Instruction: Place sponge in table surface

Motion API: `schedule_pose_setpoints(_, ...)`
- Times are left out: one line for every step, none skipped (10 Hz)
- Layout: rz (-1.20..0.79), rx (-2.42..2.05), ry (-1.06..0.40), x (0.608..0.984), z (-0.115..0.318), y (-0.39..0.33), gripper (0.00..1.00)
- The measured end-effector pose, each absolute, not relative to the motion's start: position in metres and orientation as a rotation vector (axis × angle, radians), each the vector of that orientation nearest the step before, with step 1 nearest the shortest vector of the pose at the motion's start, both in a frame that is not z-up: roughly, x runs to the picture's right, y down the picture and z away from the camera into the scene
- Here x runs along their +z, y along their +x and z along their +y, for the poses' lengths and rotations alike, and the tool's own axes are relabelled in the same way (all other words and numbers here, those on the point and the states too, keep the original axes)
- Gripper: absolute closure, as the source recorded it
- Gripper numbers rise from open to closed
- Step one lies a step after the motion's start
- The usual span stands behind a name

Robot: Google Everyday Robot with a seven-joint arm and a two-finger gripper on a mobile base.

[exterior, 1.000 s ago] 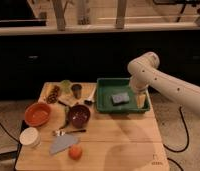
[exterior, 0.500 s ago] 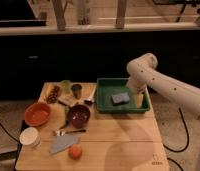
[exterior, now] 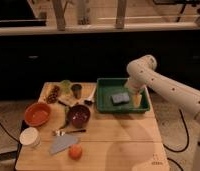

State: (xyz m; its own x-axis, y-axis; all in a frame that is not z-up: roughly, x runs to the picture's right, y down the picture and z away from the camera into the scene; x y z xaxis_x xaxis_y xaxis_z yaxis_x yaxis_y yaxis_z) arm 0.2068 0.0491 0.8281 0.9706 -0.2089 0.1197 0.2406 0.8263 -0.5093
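The sponge (exterior: 120,97), a small grey-blue block, lies inside the green tray (exterior: 107,107) at the back right of the light wooden table surface (exterior: 118,140). My white arm comes in from the right and bends down over the tray. My gripper (exterior: 136,99) hangs above the tray's right part, just to the right of the sponge and apart from it.
Left of the tray stand a dark cup (exterior: 76,90), a dark red bowl (exterior: 78,115), an orange bowl (exterior: 37,113), a white cup (exterior: 29,137), an orange fruit (exterior: 75,151) and a flat grey-blue sheet (exterior: 63,143). A small logo (exterior: 156,162) marks the table's near right corner.
The arm's elbow has shifted slightly to the left; the gripper has come down a little and is still above the tray. The sponge has not moved.
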Motion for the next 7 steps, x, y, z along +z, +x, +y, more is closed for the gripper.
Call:
schedule_pose_setpoints(-0.067,-0.237,-0.547,0.831,0.048,0.206,0.20)
schedule_pose_setpoints(-0.076,-0.235,-0.549,0.833,0.049,0.203,0.20)
schedule_pose_setpoints(-0.085,-0.231,-0.550,0.837,0.049,0.202,0.20)
schedule_pose_setpoints(-0.091,-0.227,-0.551,0.840,0.049,0.201,0.20)
schedule_pose_setpoints(-0.098,-0.223,-0.553,0.842,0.049,0.199,0.20)
schedule_pose_setpoints(-0.104,-0.214,-0.555,0.846,0.049,0.198,0.20)
schedule_pose_setpoints(-0.110,-0.207,-0.557,0.849,0.050,0.197,0.20)
